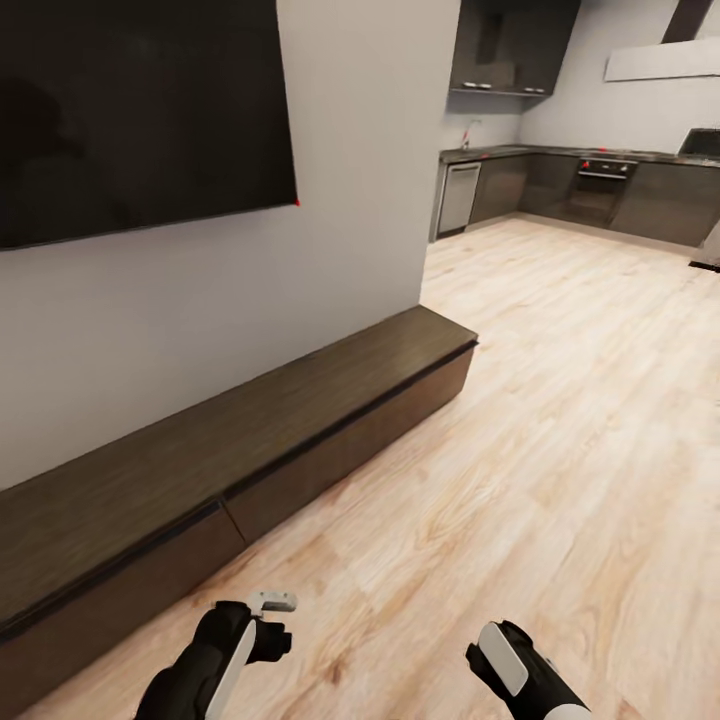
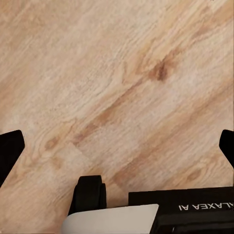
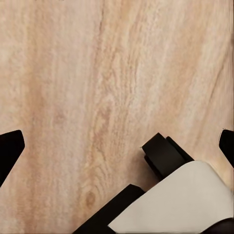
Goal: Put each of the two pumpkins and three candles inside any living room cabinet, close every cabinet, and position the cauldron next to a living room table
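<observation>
The long, low dark brown cabinet (image 1: 250, 420) runs along the white wall at the left in the head view, and its drawer fronts (image 1: 340, 440) sit flush and shut. My left arm (image 1: 215, 660) and right arm (image 1: 520, 665) hang low at the bottom edge, over bare floor in front of the cabinet. In the left wrist view the left gripper (image 2: 117, 146) is open, its dark fingertips (image 2: 9, 146) far apart over wooden boards. The right gripper (image 3: 117, 146) is open too, with nothing between its fingertips (image 3: 9, 146). The pumpkins, candles, cauldron and table are out of view.
A large black TV (image 1: 140, 110) hangs on the wall above the cabinet. Past the wall's corner (image 1: 425, 200) lies a kitchen with dark counters (image 1: 590, 185). Light wooden floor (image 1: 560, 420) stretches to the right and ahead. Parts of my own grippers show at the bottom of the wrist views.
</observation>
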Robot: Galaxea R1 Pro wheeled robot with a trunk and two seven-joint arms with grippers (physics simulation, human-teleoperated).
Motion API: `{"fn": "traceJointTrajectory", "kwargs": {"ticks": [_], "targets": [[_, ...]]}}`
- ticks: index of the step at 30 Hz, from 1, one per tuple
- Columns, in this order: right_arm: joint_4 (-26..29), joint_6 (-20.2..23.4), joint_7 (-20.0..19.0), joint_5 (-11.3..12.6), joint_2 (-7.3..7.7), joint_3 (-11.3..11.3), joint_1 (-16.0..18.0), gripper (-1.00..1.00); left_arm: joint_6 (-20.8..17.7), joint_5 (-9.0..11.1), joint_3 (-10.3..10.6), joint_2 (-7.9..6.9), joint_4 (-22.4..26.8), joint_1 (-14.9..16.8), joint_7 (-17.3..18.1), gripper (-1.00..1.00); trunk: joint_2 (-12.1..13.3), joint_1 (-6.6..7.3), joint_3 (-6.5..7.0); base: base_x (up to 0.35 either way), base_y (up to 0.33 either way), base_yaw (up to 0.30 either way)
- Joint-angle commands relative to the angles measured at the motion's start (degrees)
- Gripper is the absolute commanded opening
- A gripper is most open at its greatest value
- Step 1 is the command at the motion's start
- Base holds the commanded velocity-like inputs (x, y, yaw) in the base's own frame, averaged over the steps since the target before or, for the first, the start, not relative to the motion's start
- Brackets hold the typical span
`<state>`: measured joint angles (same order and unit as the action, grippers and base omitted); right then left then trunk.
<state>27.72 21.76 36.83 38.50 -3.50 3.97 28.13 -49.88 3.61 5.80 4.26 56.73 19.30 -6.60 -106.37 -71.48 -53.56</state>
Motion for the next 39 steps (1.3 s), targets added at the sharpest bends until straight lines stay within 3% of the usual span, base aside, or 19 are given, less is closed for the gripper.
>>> {"fn": "traceJointTrajectory", "kwargs": {"ticks": [1, 9, 12, 21, 28, 39], "targets": [[-0.01, -0.02, 0.0, 0.0, 0.01, 0.03, 0.0, 1.0, 0.54, -0.21, -0.02, 0.4, -1.02, 0.4, -0.99, 1.0, 0.42, 0.23, 0.14, 0.0, 0.0, -0.24], [-0.03, -1.59, 0.0, -0.01, 0.07, 0.07, 0.0, 1.0, 1.81, -0.59, -0.09, 1.16, -3.27, 1.14, -3.56, 1.0, 3.62, 1.98, 1.3, 0.0, 0.0, -0.247], [-0.05, -1.88, 0.01, -0.01, 0.07, 0.07, 0.0, 1.0, 4.3, -0.55, -0.12, 1.15, -3.35, 1.17, -3.65, 1.0, 4.83, 2.64, 1.81, 0.0, 0.0, -0.255], [-0.38, -1.99, -0.01, -0.03, 0.07, 0.04, 0.0, 1.0, 6.45, -0.48, -0.07, 1.26, -3.35, 1.17, -3.66, 1.0, 4.83, 2.64, 1.8, 0.025, -0.009, -0.25], [-0.38, -2.09, -0.07, -0.43, 0.03, -0.06, 0.0, 1.0, 6.63, -0.61, 0.08, 1.24, -3.37, 1.18, -3.6, 1.0, 4.83, 2.64, 1.8, 0.259, -0.137, -0.085], [-0.46, -2.08, -0.1, -0.02, 0.07, -0.03, -0.17, 1.0, 6.81, -0.54, 0.17, 1.2, -3.37, 1.18, -3.6, 1.0, 4.83, 2.64, 1.84, 0.291, -0.173, -0.263]]}}
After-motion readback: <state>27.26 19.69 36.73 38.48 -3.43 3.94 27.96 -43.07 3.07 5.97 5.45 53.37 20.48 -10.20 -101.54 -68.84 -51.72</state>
